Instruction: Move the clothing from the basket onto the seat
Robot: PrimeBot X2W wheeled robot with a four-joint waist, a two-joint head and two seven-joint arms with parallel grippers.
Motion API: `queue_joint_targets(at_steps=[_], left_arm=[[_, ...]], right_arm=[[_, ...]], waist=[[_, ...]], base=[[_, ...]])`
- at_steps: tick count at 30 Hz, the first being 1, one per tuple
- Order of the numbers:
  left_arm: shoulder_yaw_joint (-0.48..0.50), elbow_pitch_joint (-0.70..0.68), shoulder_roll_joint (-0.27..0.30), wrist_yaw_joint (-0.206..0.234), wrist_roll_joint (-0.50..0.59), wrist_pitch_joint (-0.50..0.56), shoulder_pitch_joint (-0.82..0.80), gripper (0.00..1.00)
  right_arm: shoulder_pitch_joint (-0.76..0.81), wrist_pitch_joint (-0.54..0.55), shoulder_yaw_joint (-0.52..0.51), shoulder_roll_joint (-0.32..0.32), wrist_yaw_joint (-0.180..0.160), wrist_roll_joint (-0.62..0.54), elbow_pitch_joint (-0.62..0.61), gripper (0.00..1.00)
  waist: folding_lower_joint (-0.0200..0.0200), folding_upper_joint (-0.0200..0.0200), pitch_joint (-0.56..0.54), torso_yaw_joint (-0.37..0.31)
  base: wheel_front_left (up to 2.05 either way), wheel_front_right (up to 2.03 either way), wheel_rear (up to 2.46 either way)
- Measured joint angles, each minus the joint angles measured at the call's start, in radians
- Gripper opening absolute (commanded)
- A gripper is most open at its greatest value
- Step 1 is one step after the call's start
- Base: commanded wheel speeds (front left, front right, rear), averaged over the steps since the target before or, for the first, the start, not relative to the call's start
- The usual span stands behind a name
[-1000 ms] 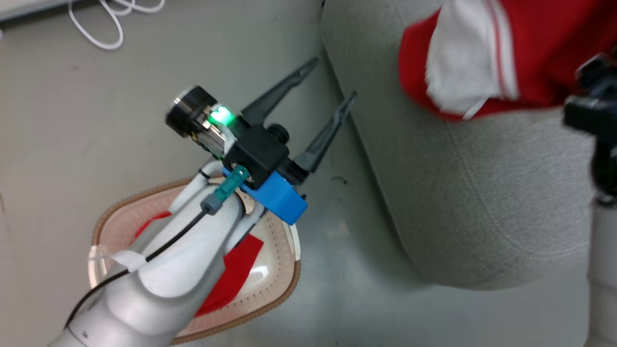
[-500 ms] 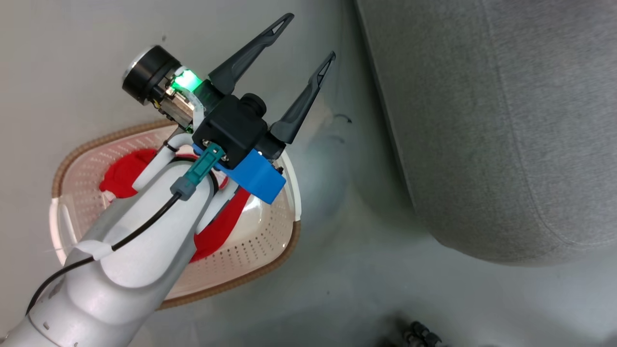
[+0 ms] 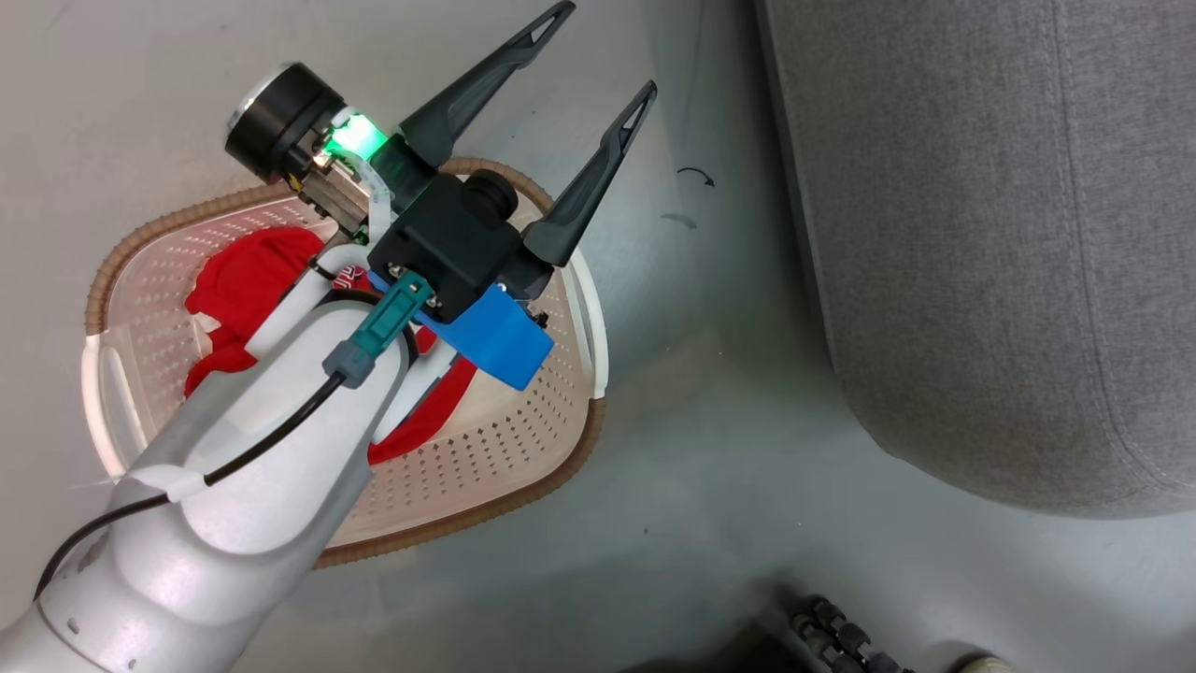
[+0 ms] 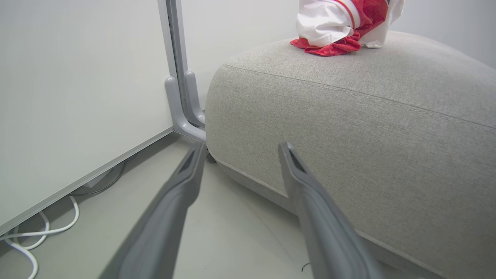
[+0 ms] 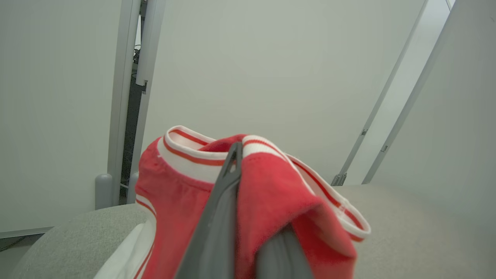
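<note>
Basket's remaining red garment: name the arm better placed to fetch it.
Left. The left gripper hangs open over the basket holding that garment, while the right gripper is shut on the other garment above the seat.

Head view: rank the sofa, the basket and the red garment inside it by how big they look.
1. Sofa and basket: about alike; the sofa runs off frame.
2. Red garment, partly covered by the left arm.

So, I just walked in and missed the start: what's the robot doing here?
The right gripper is shut on one red garment, whose lower folds rest on the grey sofa. The left gripper, open and empty, hovers above the basket on the floor, where a second red garment lies.
</note>
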Motion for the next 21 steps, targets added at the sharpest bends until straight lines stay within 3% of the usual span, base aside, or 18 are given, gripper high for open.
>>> queue_joint_targets(at_steps=[13,14,15,21], left_arm=[[-0.009,0.008,-0.002,0.006,-0.007,-0.011,-0.013,1.00],[-0.010,0.010,-0.003,0.007,-0.007,-0.012,-0.013,1.00],[-0.011,0.012,-0.003,0.007,-0.007,-0.016,-0.013,1.00],[-0.016,0.043,-0.025,0.019,-0.025,-0.049,-0.002,1.00]], right_arm=[[0.101,0.000,0.020,0.089,0.000,0.019,0.189,0.00],[0.103,0.000,0.018,0.090,0.000,0.019,0.187,0.27],[0.107,0.000,0.017,0.090,0.000,0.018,0.183,1.00],[0.204,0.000,0.018,0.112,0.000,-0.005,0.114,1.00]], waist=[[-0.0001,0.0000,-0.001,0.021],[-0.0001,0.0000,-0.005,0.021],[-0.0001,0.0000,-0.011,0.022],[-0.0001,0.0000,-0.067,0.024]], base=[[0.00,0.00,0.00],[0.00,0.00,0.00],[0.00,0.00,0.00],[0.00,0.00,0.00]])
